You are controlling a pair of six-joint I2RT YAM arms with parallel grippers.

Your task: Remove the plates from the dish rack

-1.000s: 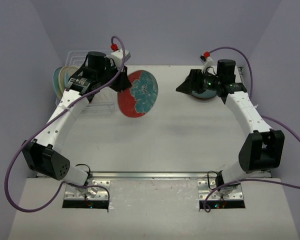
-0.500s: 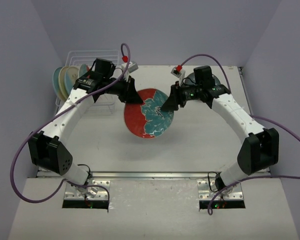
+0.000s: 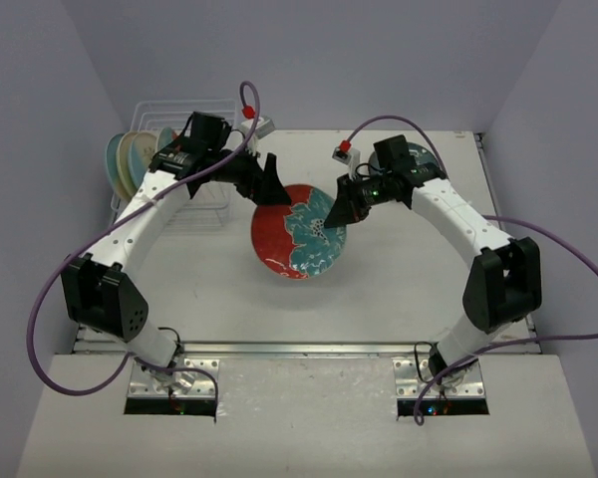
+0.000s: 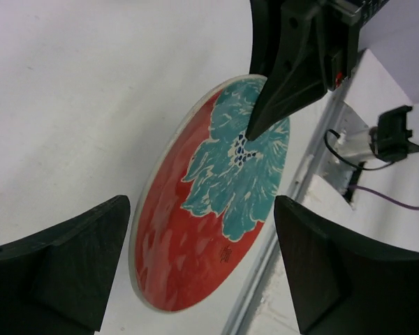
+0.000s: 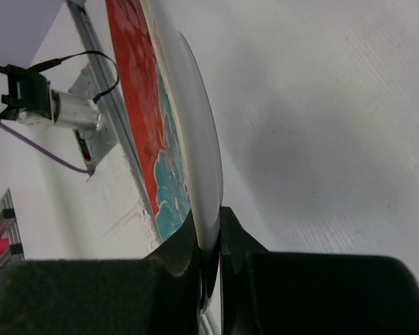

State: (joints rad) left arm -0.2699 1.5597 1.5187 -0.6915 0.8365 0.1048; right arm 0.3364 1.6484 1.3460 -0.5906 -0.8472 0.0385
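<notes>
Top external | left claw [image 3: 267,187] wide beside red plate [image 3: 297,244] | right claw [image 3: 336,214] pinches its rim | dish rack [image 3: 201,211] far-left

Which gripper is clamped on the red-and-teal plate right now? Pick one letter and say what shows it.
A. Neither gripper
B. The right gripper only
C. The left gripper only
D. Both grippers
B: the right gripper is shut on the rim of the red-and-teal plate, while the left gripper has its jaws wide apart, one on either side of the plate and clear of it.
</notes>
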